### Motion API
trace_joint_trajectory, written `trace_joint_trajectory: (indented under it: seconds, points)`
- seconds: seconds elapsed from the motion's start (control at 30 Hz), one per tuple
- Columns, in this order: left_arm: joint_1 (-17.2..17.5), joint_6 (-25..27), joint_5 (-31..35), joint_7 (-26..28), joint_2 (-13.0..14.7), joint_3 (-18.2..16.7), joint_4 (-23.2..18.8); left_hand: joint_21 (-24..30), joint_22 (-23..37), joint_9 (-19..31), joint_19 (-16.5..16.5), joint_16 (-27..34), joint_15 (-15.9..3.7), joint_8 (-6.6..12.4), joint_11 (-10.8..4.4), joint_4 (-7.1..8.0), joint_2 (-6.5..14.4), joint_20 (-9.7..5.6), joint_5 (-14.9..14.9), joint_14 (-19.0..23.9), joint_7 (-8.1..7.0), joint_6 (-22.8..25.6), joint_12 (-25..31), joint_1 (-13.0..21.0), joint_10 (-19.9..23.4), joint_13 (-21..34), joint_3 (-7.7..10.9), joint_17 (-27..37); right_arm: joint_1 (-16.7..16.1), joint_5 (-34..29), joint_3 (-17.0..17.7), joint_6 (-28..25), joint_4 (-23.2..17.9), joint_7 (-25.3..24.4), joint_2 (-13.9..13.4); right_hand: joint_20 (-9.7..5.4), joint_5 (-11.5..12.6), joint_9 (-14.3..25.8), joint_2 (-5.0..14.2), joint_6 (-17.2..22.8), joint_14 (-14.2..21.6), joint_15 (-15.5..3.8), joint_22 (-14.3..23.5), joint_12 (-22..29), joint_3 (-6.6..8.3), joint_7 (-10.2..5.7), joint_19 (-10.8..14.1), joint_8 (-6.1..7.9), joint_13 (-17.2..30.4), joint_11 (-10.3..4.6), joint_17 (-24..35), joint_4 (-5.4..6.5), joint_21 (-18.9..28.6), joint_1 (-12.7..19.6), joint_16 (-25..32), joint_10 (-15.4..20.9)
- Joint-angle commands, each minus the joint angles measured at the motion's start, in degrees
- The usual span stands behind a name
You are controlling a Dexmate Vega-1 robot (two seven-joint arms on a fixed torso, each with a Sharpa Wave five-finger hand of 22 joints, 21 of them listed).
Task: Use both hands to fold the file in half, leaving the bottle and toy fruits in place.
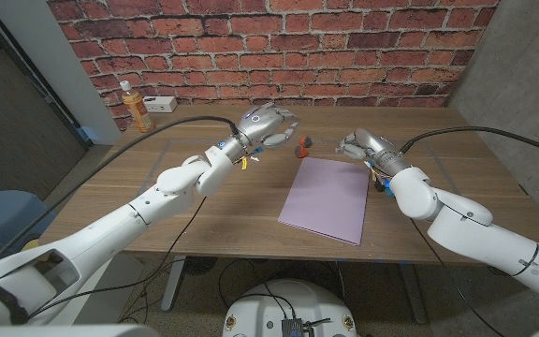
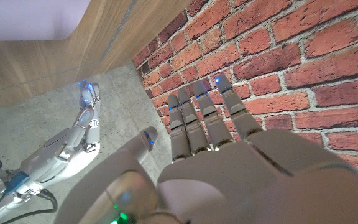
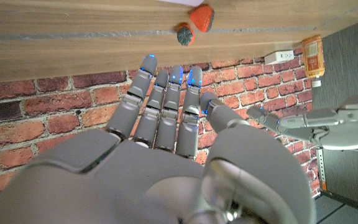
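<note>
A lilac file (image 1: 324, 198) lies closed on the wooden table (image 1: 204, 201), in the middle. Just beyond its far left corner sit the toy fruits (image 1: 302, 146), a red strawberry (image 3: 202, 17) and a darker piece (image 3: 185, 34). An orange bottle (image 1: 137, 106) stands at the far left. My left hand (image 1: 265, 126) hovers left of the fruits and beyond the file, fingers (image 2: 199, 115) stretched out, holding nothing. My right hand (image 1: 358, 145) hangs by the file's far right corner, fingers (image 3: 166, 99) curled and empty.
A white box (image 1: 160, 103) sits next to the bottle by the brick wall (image 1: 279, 47). Bare table lies on both sides of the file. My left hand (image 3: 291, 121) reaches across in the right wrist view; my right arm (image 2: 73, 140) appears in the left wrist view.
</note>
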Motion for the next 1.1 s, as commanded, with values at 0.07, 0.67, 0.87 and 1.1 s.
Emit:
trace_joint_trajectory:
  seconds: [0.07, 0.67, 0.87, 1.1]
  points:
    - [3.64, -3.88, -14.62, 5.98, 0.15, -6.32, 3.43, -0.03, 0.19, 0.21, -0.68, -0.35, 0.25, -0.82, 0.30, -0.63, 2.53, 0.01, -0.18, -1.04, -0.09, -2.35, -0.80, 1.21, -1.22, 0.14, 0.12, 0.47, -3.61, 3.24, 6.99, 12.46, 4.98, -6.43, 5.09, 0.02, 0.10, 0.31, 0.63, -1.72, -0.95, 0.27, 0.21, -0.41, -0.73, -0.42, -0.55, -0.30, 0.08, -0.11, 0.48, 0.08, -0.15, 0.24, 0.18, -1.44]
    - [5.82, -29.89, -44.07, 2.94, -4.12, -13.11, 19.13, -1.96, -0.41, -0.26, -6.03, -3.23, 2.46, -1.84, 1.29, -0.87, 2.42, -1.51, -0.04, -14.19, -0.65, -17.82, -4.62, 2.88, -14.59, -0.08, 0.19, 0.07, -4.72, 10.90, 13.30, 43.00, 22.33, -13.02, 18.29, 1.78, 0.24, 0.20, -3.09, -6.78, -4.23, 1.75, 0.05, -0.56, -0.98, -0.05, -4.52, -0.19, 0.07, 0.06, -1.53, -1.87, -0.92, -0.66, -1.47, -6.30]
    - [4.90, -33.12, -49.31, -1.64, -6.03, -13.90, 25.21, -2.67, -0.58, -0.37, -7.36, -3.21, 2.69, -1.68, 1.20, -0.46, 0.73, -2.33, -0.18, -16.73, -0.84, -20.11, -4.57, 1.90, -17.46, -0.30, -1.28, -0.12, -5.51, 3.50, 14.70, 36.88, 20.56, -18.57, 20.29, 2.49, 0.44, 0.14, -3.78, -6.11, -2.31, 2.99, -0.01, 0.49, -0.87, 0.87, -7.06, 0.50, 0.06, 1.10, -2.04, -1.46, -1.09, -2.06, -0.62, -4.43]
    - [3.10, -29.74, -51.77, -5.45, -7.34, -13.61, 29.90, -2.94, -0.62, -0.41, -7.75, -3.23, 3.09, -1.72, 1.38, -0.45, 0.15, -1.96, -0.08, -17.68, -0.57, -21.32, -4.43, 1.36, -18.44, -0.40, -1.91, -0.35, -2.44, -0.30, 10.16, 40.40, 21.67, -19.03, 22.95, 2.39, 0.65, 0.11, -2.48, -5.57, -1.19, 2.64, 0.03, 0.71, 0.10, 0.60, -5.19, 0.64, 0.04, 0.90, -2.15, -1.11, -0.01, -2.29, -0.30, -3.63]
